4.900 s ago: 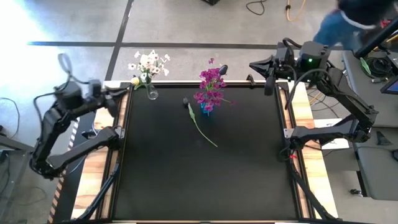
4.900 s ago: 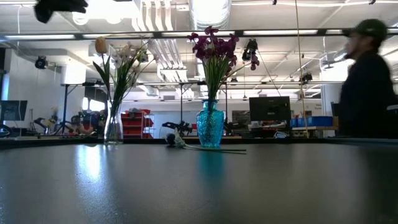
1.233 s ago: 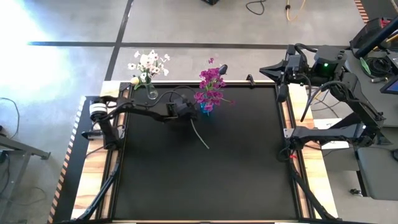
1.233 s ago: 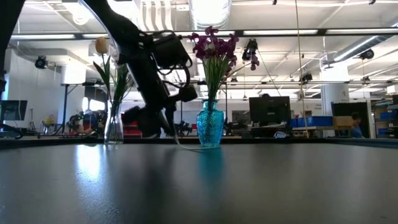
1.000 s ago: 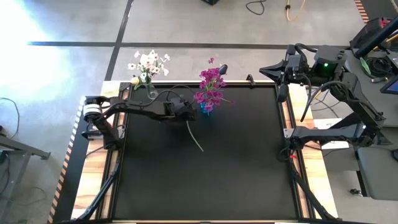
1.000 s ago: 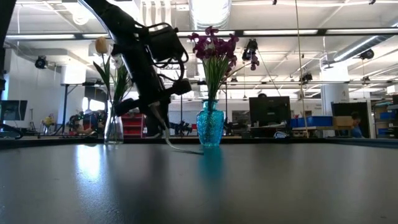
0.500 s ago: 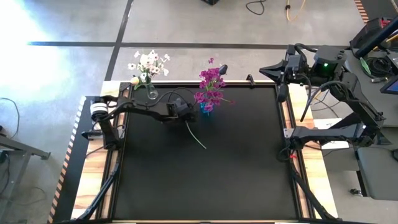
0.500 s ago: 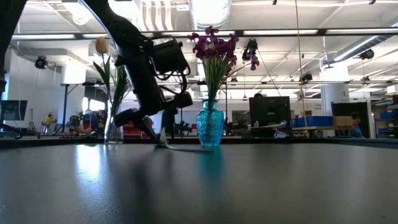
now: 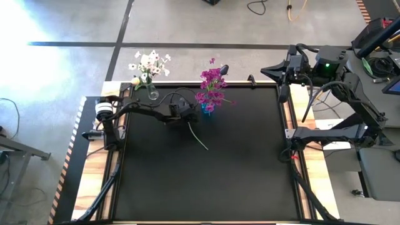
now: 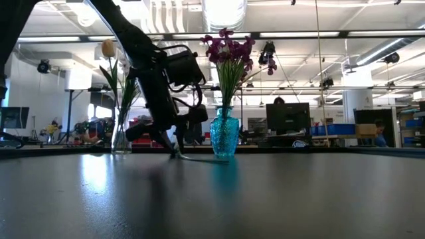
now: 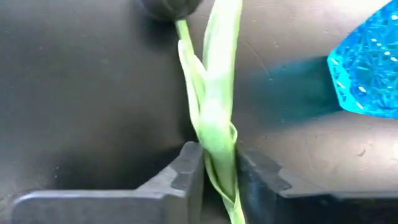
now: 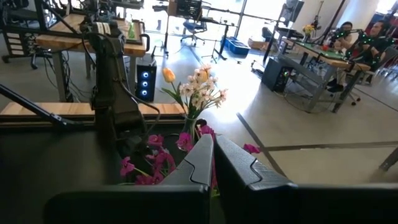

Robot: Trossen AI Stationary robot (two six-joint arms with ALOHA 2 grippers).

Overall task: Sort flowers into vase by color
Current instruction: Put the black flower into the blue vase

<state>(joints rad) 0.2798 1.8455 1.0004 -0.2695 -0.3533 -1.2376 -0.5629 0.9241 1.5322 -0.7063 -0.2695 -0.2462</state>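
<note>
Left gripper [image 11: 219, 171] clamped on a dark tulip's stem [image 11: 214, 106], down on the black mat [image 9: 206, 181].
We see it at 9 o'clock of the blue vase [image 9: 207, 109], stem trailing toward 5 o'clock. Right gripper [image 12: 212, 155] parked at the far right corner, fingers together.

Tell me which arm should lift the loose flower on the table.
Left. Its end effector is already shut on the flower's stem beside the blue vase; the right end effector waits at the table's far edge.

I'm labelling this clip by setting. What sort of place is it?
Probably an open-plan robotics lab or workshop: exposed ceiling ducts, a monitor on benches behind, and a concrete floor around the black table.
</note>
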